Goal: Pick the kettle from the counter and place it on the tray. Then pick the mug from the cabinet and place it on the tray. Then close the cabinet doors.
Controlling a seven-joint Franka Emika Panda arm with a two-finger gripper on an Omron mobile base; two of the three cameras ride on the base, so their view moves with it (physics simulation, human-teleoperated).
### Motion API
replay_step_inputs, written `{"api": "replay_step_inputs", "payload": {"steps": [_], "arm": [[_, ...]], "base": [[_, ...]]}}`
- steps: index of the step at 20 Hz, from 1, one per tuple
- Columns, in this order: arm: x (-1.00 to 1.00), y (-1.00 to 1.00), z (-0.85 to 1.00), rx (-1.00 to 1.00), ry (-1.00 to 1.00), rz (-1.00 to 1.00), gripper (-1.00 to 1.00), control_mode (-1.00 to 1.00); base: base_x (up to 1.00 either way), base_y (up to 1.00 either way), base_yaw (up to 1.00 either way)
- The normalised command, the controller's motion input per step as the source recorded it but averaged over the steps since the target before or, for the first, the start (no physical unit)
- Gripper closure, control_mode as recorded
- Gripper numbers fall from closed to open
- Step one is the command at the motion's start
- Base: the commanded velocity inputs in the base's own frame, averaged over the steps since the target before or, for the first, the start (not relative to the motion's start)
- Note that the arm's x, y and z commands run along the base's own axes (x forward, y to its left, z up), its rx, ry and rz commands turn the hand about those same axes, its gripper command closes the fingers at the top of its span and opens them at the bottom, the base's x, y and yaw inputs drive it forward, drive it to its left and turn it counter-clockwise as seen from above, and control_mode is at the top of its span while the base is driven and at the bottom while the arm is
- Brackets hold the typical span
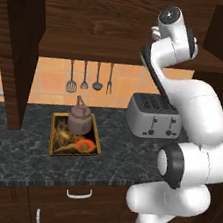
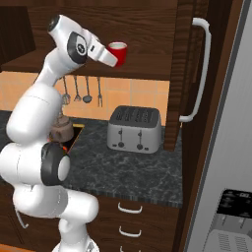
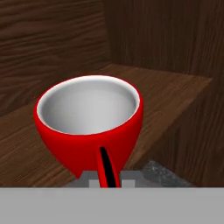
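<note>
The red mug (image 2: 117,52) with its white inside (image 3: 89,127) is just above the cabinet shelf (image 2: 147,64). My gripper (image 2: 115,59) reaches in from the left, shut on the mug's handle, which stands between the fingertips (image 3: 107,177). The brownish-grey kettle (image 1: 79,118) stands upright in the gold-rimmed tray (image 1: 52,135) on the dark marbled counter (image 1: 20,163). Both cabinet doors are open: the left door (image 1: 17,44) and the right door (image 2: 183,74) with its white bar handle (image 2: 202,69).
A silver toaster (image 1: 153,117) stands on the counter right of the tray, under the shelf. Utensils (image 1: 88,77) hang on the orange tiled wall. A grey fridge (image 2: 231,147) bounds the right side. Drawers with white handles (image 2: 129,209) lie below the counter.
</note>
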Motion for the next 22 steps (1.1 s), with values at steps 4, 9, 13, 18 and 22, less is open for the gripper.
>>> {"api": "replay_step_inputs", "payload": {"steps": [4,9,13,18,22], "arm": [[-1.00,0.24,0.16,0.00,-0.06,0.51,1.00,-1.00],[-0.81,0.30,0.13,0.00,0.00,0.64,1.00,-1.00],[-0.70,0.33,0.00,0.00,0.00,0.76,1.00,-1.00],[-0.49,0.57,-0.07,-0.03,0.02,0.60,1.00,-1.00],[-0.32,0.63,-0.24,-0.06,0.12,0.35,1.00,-1.00]], "base": [[0.00,0.00,0.00],[0.00,0.00,0.00],[0.00,0.00,0.00],[0.00,0.00,0.00],[0.00,0.00,0.00]]}}
